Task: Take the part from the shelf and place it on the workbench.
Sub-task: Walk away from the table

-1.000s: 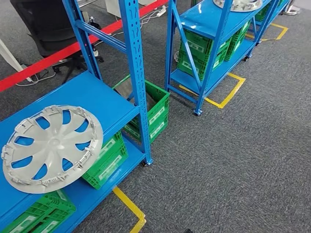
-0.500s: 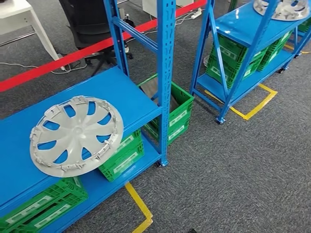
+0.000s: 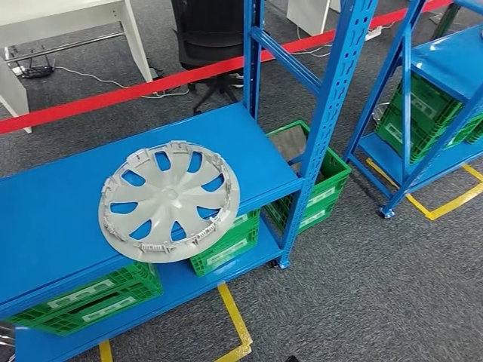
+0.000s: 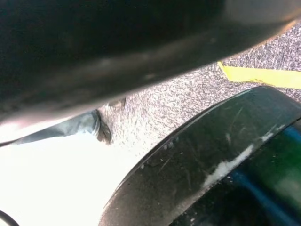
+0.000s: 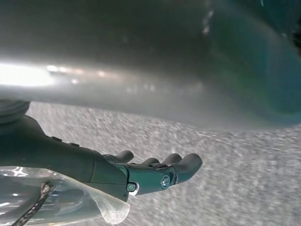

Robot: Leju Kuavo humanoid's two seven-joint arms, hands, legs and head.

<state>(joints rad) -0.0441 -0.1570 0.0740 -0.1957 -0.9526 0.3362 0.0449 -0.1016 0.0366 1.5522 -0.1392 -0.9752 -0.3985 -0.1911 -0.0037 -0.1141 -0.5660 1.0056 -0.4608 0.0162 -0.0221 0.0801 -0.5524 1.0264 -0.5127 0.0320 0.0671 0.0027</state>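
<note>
the part, a grey wheel cover [image 3: 169, 199], lies flat on the blue shelf [image 3: 51, 211], ribbed inner side up, its near edge overhanging the shelf front. being round, it has no long axis. green crates [image 3: 88, 296] sit on the lower level. the right hand [image 5: 142, 172] hangs over grey carpet [image 3: 370, 279], fingers extended, holding nothing. left hand state: cannot tell.

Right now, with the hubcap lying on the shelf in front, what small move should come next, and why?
Probably keep turning left toward the grey hubcap. It lies flat on the blue shelf, overhanging the front edge, and nothing grips it. The right hand hangs over the carpet with fingers extended, holding nothing.
</note>
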